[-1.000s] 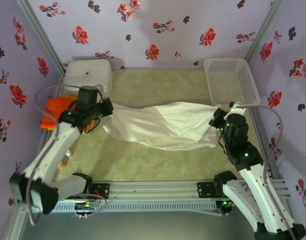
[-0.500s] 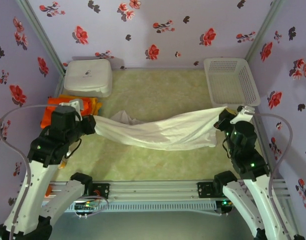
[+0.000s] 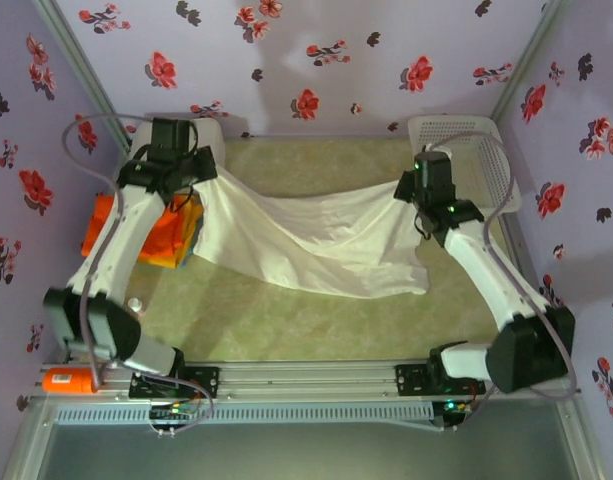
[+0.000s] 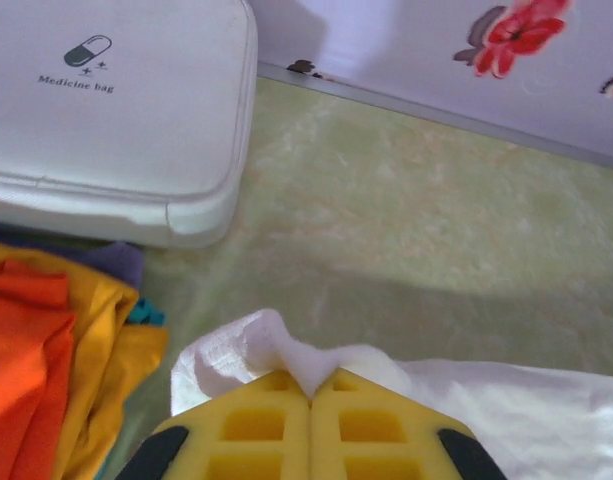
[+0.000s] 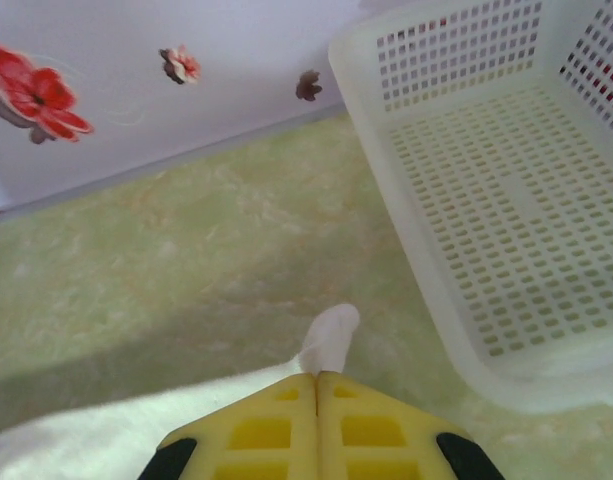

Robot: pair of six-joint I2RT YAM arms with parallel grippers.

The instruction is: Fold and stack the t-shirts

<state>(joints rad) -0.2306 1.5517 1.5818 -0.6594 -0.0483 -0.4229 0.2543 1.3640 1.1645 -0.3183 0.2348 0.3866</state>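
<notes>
Lilac walls (image 3: 316,60) printed with red and dark flowers close in three sides of the worktop (image 3: 286,325). It is covered with a pale green, marbled mat (image 4: 436,230). A metal rail (image 3: 316,380) runs along its near edge.

The off-white shirt (image 3: 306,240) is the largest thing on it. It hangs stretched across the middle from the left side to the right. It sags in the centre, and its lower part lies rumpled on the mat.

A white mesh basket (image 3: 481,160) sits in the far right corner. A white rounded box (image 4: 116,110) sits in the far left corner. Its lid carries a small pill symbol and the words "Medicine bag".

At the left edge, just in front of the box, an orange shirt (image 3: 156,235) lies folded. A yellow shirt (image 4: 106,335) lies against it, on the side towards the middle of the worktop.

The left pincer (image 4: 309,385) is near the box, its yellow pads pressed together on a bunched tip of the off-white shirt. The right pincer (image 5: 316,378) is beside the basket's near left corner. It is likewise clamped on a small tuft of that shirt, which pokes out beyond the pads.
</notes>
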